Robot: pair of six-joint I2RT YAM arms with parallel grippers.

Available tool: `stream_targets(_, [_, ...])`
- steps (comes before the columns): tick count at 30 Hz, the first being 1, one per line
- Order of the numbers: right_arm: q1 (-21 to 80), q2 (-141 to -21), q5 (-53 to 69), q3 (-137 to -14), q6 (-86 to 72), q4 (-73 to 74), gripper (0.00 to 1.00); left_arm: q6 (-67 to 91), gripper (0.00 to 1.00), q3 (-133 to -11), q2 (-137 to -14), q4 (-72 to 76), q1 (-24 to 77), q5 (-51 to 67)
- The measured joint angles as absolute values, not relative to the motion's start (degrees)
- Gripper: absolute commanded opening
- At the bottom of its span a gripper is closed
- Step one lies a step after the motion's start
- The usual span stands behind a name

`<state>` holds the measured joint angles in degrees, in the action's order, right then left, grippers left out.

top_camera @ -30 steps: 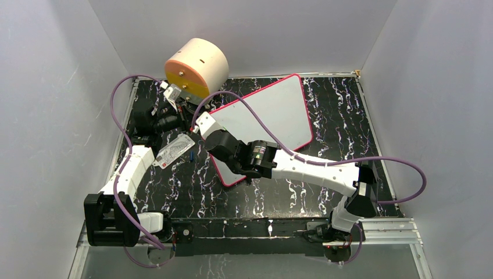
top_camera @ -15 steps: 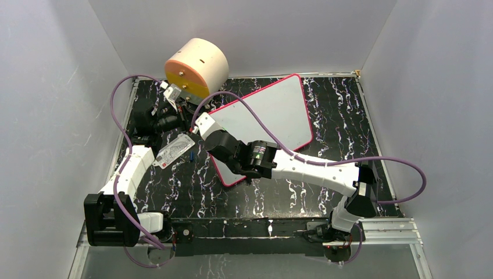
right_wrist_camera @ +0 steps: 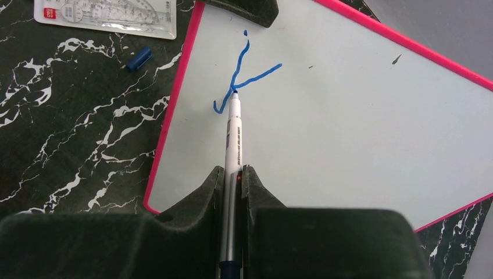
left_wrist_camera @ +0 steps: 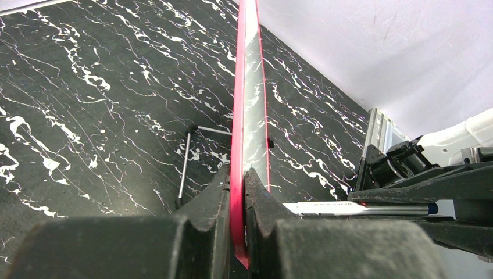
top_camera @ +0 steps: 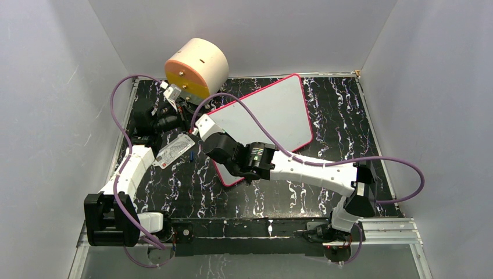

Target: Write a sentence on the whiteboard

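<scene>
**Pressing a marker tip to the whiteboard while the other hand is clamping its edge**

Lying across the far middle of the black, white-veined counter (top_camera: 349, 116), the whiteboard (top_camera: 273, 113) is showing its pink-red border on all sides, with one corner pointing toward the arms. Whether it is lying flat or is propped at a tilt, I cannot tell.

The left hand (left_wrist_camera: 237, 174) is pinching the board's pink edge, its two dark fingers closed tight against either face of it. In the left wrist view a thin metal rod (left_wrist_camera: 185, 163) is showing just beside that edge.

The right hand (right_wrist_camera: 232, 174) is closing firmly on a white marker (right_wrist_camera: 235, 133), the barrel running straight out between the fingers. The marker's tip is touching the board near its left border, right where the blue strokes are meeting.

The sentence (right_wrist_camera: 241, 75) is amounting to only a few blue lines: one long stroke curling at its lower end and a shorter branch slanting off to the right. No whole word is reading yet.

A small blue cap (right_wrist_camera: 139, 58) is lying on the counter just outside the board's left border. Near it a white printed card (top_camera: 173, 151) is resting. A peach and orange drum (top_camera: 196, 67) is sitting at the far left, behind the left arm.
</scene>
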<state>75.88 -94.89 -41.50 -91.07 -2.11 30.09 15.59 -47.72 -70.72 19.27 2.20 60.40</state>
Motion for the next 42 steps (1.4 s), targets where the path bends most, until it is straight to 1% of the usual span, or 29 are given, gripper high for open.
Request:
stream_targets(28, [75.8, -93.8, -43.9, -88.1, -5.4, 33.8, 0.00, 15.5, 0.00, -47.7, -70.7, 19.2, 2.2, 60.4])
stream_targets(36, [74.7, -87.7, -41.6, -81.7, -4.5, 27.7, 0.00, 15.5, 0.00, -47.7, -70.7, 19.3, 2.2, 60.7])
stream_targets(42, [73.8, -85.1, -41.5, -80.7, -4.6, 24.6, 0.00, 15.5, 0.00, -47.7, -70.7, 19.3, 2.2, 60.7])
